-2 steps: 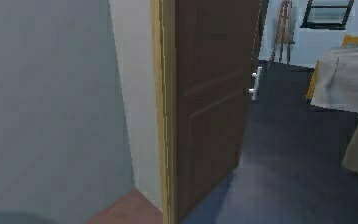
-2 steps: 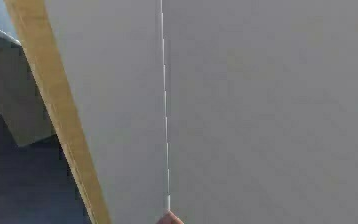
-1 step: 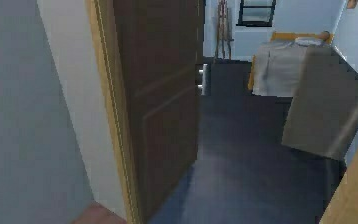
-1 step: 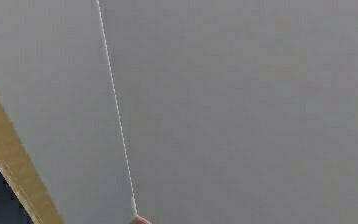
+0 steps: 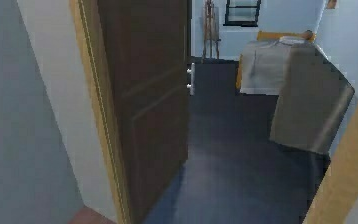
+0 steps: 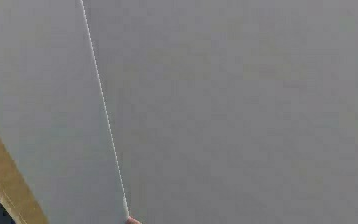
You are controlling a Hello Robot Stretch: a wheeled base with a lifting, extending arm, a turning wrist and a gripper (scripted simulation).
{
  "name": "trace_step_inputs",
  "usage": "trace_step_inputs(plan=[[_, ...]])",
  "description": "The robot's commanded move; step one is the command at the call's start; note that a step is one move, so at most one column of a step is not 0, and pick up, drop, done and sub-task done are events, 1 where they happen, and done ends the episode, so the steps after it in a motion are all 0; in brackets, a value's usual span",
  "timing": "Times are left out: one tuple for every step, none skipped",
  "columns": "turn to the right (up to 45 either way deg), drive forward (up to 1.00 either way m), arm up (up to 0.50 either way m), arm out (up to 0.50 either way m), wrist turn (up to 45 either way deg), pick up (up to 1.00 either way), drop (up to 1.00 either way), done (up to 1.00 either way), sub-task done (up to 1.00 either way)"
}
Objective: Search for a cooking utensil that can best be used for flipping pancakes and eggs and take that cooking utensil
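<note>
No spatula-like utensil can be made out here. In the forward view a dark brown door (image 5: 145, 95) stands ajar in a light wooden frame (image 5: 95, 110), with a pale handle (image 5: 190, 78) on its edge. Past it lies a room with a dark floor (image 5: 232, 150). The arm side view faces a plain grey wall (image 6: 237, 100) close by.
A bed with pale covers (image 5: 267, 65) stands at the far wall, and a grey armchair back (image 5: 312, 100) is at the forward view's right. A wooden stand (image 5: 211, 25) and a dark-framed window (image 5: 242, 12) are at the back. A wooden strip (image 6: 12, 185) runs along the arm side view's lower left.
</note>
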Motion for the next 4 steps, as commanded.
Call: trace_step_inputs(plan=[[0.0,0.65,0.0,0.0,0.0,0.0,0.0,0.0,0.0],[24.0,0.0,0.0,0.0,0.0,0.0,0.0,0.0,0.0],[0.0,1.0,0.0,0.0,0.0,0.0,0.0,0.0,0.0],[9.0,0.0,0.0,0.0,0.0,0.0,0.0,0.0,0.0]])
